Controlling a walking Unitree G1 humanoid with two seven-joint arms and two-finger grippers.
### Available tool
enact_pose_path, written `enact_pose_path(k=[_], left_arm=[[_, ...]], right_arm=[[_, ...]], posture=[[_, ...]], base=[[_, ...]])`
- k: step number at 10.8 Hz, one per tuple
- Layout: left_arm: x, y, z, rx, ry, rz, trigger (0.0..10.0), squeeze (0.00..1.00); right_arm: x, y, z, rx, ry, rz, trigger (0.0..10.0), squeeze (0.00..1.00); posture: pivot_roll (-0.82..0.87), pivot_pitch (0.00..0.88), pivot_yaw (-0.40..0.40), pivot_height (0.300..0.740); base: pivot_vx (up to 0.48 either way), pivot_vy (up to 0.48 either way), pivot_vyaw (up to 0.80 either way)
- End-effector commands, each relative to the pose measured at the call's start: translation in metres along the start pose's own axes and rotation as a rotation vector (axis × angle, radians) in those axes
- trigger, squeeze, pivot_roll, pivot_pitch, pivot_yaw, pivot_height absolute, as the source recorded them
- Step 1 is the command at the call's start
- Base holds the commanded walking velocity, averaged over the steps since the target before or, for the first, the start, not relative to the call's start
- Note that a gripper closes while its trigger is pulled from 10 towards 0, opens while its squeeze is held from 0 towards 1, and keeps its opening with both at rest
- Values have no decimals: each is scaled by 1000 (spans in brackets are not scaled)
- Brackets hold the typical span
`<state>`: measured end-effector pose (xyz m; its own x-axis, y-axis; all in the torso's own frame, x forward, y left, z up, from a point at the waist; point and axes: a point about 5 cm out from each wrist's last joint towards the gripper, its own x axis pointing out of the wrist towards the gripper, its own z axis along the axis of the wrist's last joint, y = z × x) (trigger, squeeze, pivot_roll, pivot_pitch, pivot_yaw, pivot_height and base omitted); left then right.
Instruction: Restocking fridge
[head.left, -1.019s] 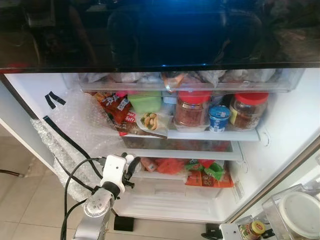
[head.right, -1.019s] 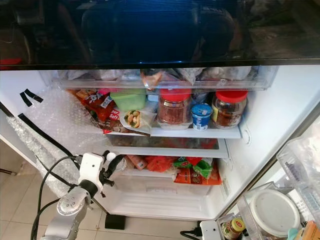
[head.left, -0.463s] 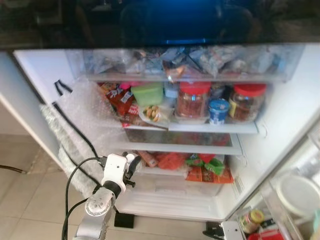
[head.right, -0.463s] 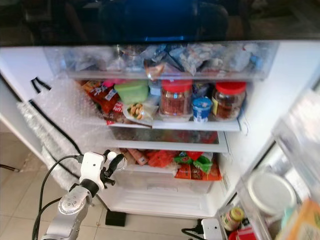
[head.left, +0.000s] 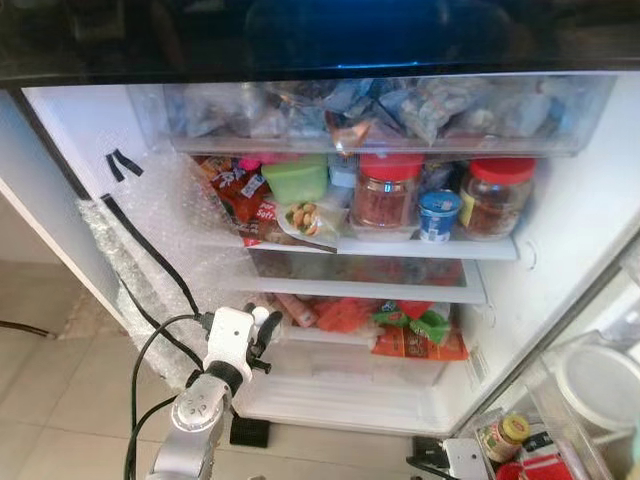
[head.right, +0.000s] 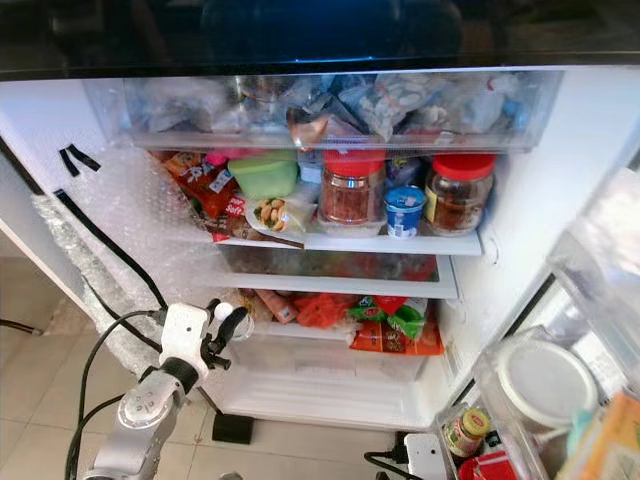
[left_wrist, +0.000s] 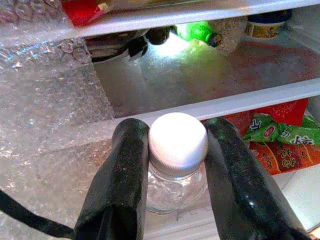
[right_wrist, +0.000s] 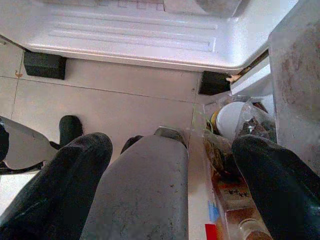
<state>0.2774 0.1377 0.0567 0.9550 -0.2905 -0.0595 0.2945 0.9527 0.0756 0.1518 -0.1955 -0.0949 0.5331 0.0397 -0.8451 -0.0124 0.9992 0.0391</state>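
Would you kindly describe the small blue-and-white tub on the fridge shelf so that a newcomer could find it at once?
Start at the open white fridge and go to the white shelf just under the clear plastic drawer. On its right half two clear glass jars with red lids stand side by side. The small blue-and-white tub sits between them, much shorter than either and the only blue item there.

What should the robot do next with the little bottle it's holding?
Probably ease it forward into the fridge. The left gripper is shut on the white-capped bottle, held in front of the lower shelves, and the front of the glass shelf straight ahead looks bare, so there seems to be room to set it there.
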Motion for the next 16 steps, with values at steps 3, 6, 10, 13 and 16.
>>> enact_pose_path(k=[3, 6, 10, 13, 16], left_arm=[[3, 4, 3, 1, -11, 13, 10000, 0], [6, 2, 5, 4, -19, 8, 10000, 0], [7, 1, 5, 5, -18, 3, 10000, 0], [8, -1, 5, 8, -15, -2, 10000, 0], [8, -1, 5, 8, -17, -3, 10000, 0]], right_arm=[[-2, -4, -8, 10, 30, -2, 10000, 0], [-2, -3, -8, 26, 15, 3, 10000, 0], [-2, -3, -8, 20, 23, 15, 10000, 0], [-2, -3, -7, 31, 8, 16, 10000, 0], [-2, -2, -8, 33, 14, 28, 10000, 0]], posture=[[-43, 51, 53, 676], [-40, 53, 54, 676], [-38, 54, 55, 676], [-40, 56, 53, 676], [-40, 57, 53, 656]], base=[[0, 0, 0], [0, 0, 0], [0, 0, 0], [0, 0, 0], [0, 0, 0]])
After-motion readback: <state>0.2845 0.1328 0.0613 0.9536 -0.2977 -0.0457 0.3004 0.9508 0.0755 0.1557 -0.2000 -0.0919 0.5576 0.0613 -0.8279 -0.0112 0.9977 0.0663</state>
